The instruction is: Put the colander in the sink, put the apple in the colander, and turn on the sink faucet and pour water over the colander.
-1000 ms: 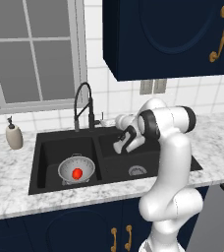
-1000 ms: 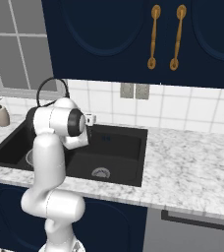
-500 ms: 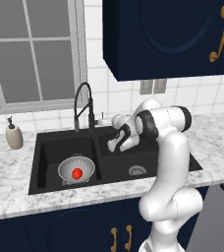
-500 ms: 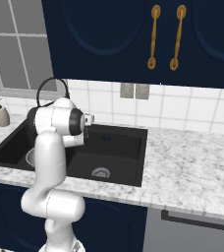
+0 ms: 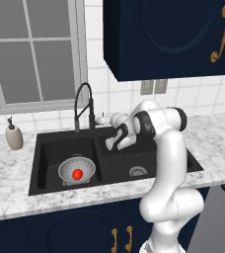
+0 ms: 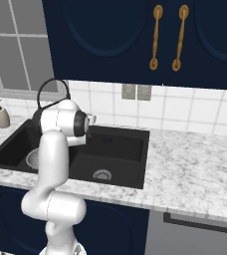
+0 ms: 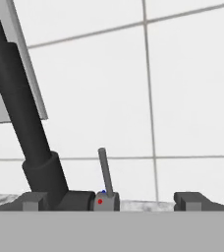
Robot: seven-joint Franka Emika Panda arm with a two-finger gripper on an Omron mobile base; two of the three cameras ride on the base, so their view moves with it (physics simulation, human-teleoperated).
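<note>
1. White wall tiles stood behind the sink faucet (image 7: 30, 138).
2. The apple (image 5: 77, 174) sat in the colander (image 5: 70, 170), inside the sink (image 5: 50, 148).
3. The gripper (image 7: 111, 199) was wide, holding nothing, near the small lever (image 7: 104, 172); it might slip past.

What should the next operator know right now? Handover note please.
Pincer: open, empty, up at the faucet base behind the sink, lever standing between its tips, not yet gripped.
Colander: sitting in the left basin.
Apple: inside the colander.
Done: colander placed, apple loaded.
Left: work the lever to start the water, get the spout over the colander. No water seen running yet.
</note>
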